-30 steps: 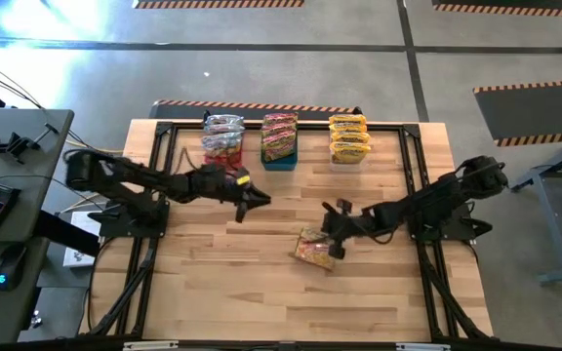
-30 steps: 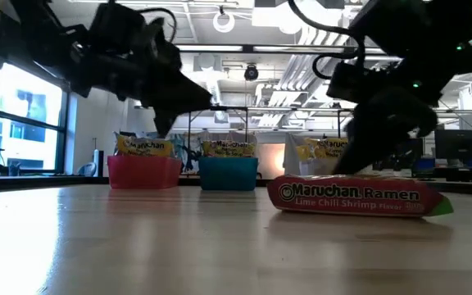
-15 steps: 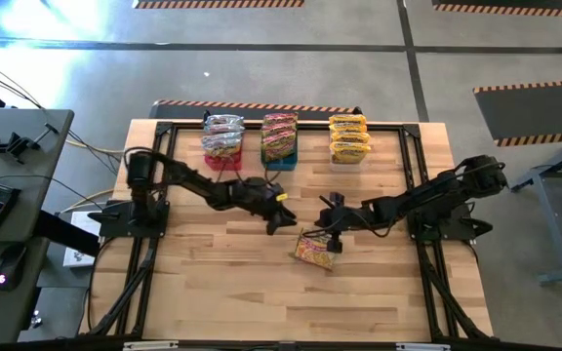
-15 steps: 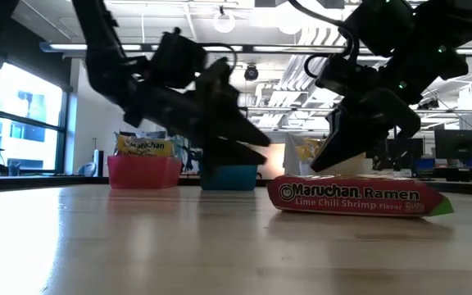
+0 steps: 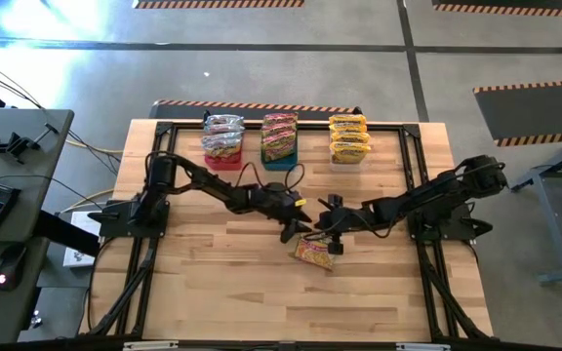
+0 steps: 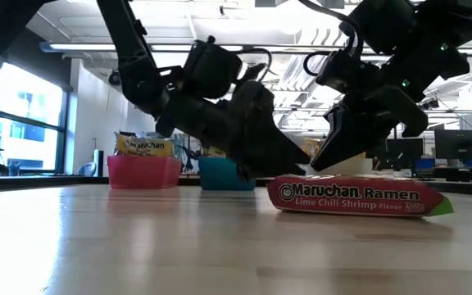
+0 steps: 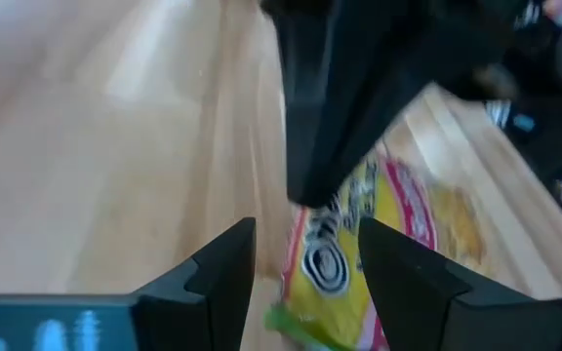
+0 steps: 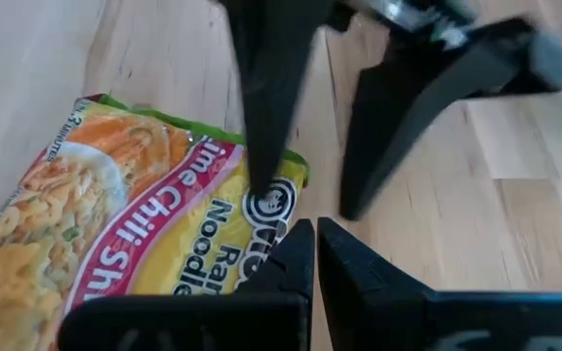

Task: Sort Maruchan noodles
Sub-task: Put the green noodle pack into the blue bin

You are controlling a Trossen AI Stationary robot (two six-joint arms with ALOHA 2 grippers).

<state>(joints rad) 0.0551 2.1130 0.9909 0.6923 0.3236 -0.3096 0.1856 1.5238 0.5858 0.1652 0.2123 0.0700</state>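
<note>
Both grippers at lone noodle packet (image 5: 314, 251), mid-table (image 5: 213, 283).
Left gripper (image 5: 298, 230) jaws part open, just beside packet's end; right gripper (image 5: 326, 228) narrow, pinched closed, empty, just above packet near left gripper.

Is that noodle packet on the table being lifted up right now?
No. In the low view the Lime Chili Shrimp packet lies flat on the table, with both end effectors above it, neither holding it.
</note>
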